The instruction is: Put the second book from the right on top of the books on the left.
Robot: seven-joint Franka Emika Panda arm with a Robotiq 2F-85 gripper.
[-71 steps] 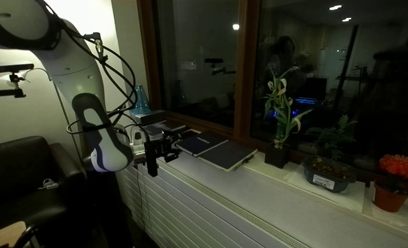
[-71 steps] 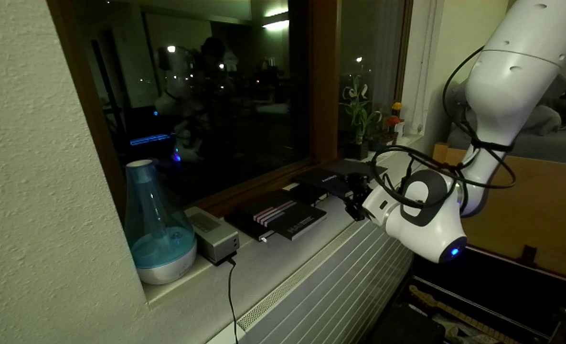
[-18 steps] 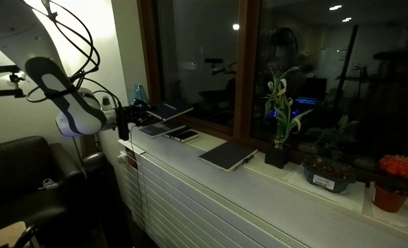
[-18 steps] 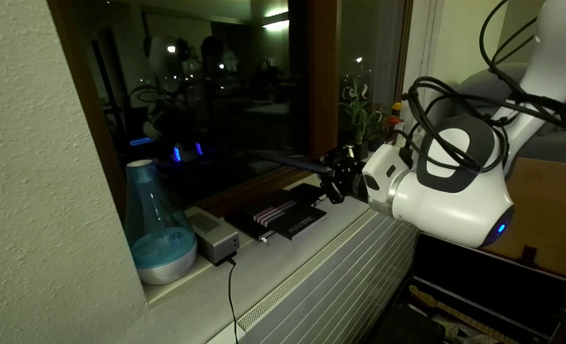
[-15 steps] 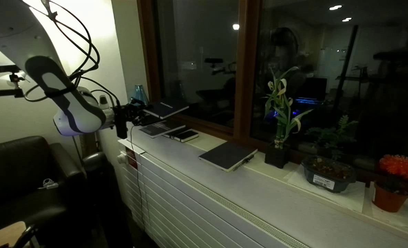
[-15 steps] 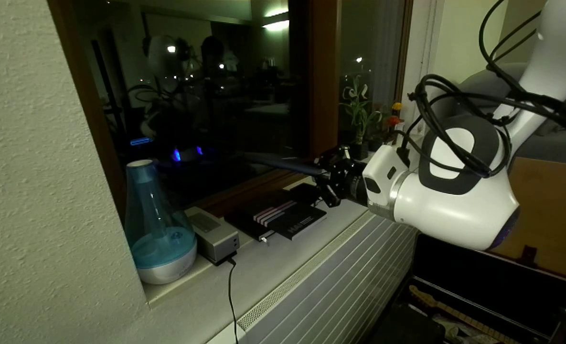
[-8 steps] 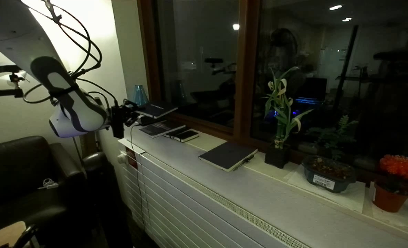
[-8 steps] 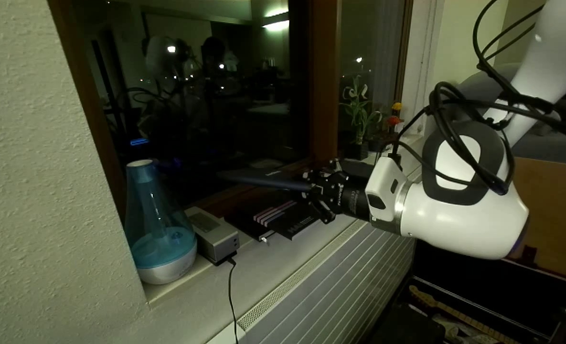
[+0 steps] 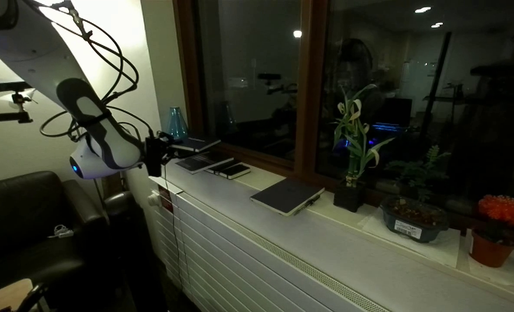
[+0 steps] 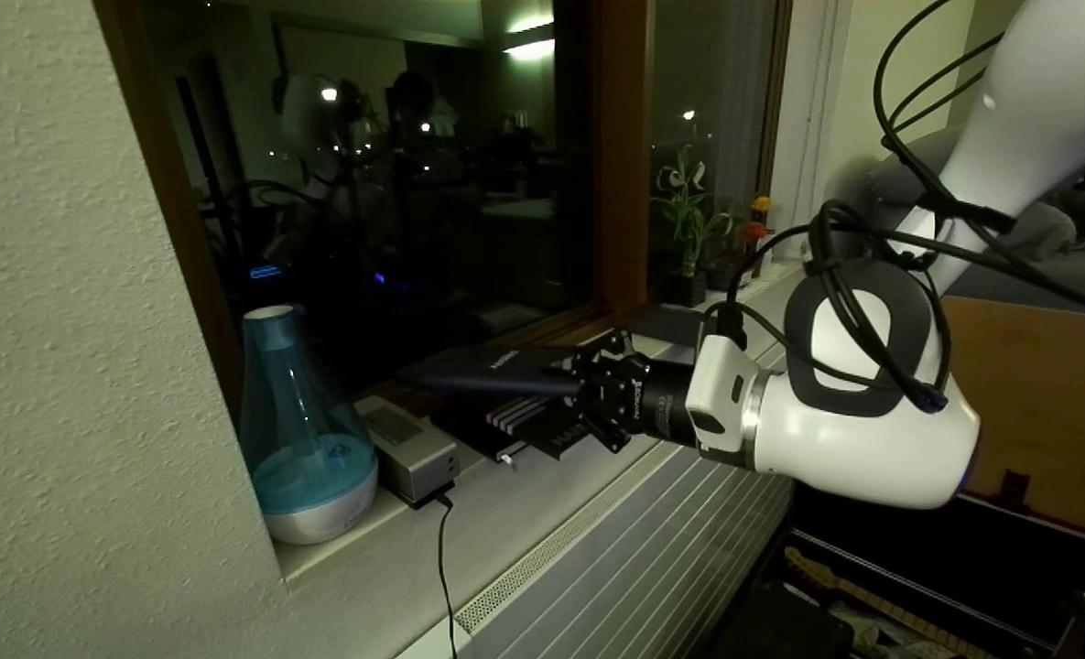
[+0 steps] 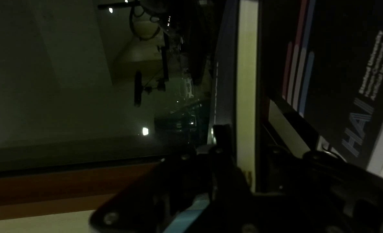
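Okay, my black two-fingered gripper (image 10: 579, 382) grips the thin rectangular navy book (image 10: 487, 370) above the flat black books (image 9: 204, 163) on the left; I'd lower it level before letting go.

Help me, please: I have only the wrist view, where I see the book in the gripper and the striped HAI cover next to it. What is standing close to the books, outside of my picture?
Observer: In an exterior view, a silver box stands between the books on the left and what looks like a blue humidifier.
Operator: I thank you. And is there one more book, lying apart from these?
Observer: Yes. In an exterior view, the larger dark-grey book lies farther along the window sill, with a pen along one edge.
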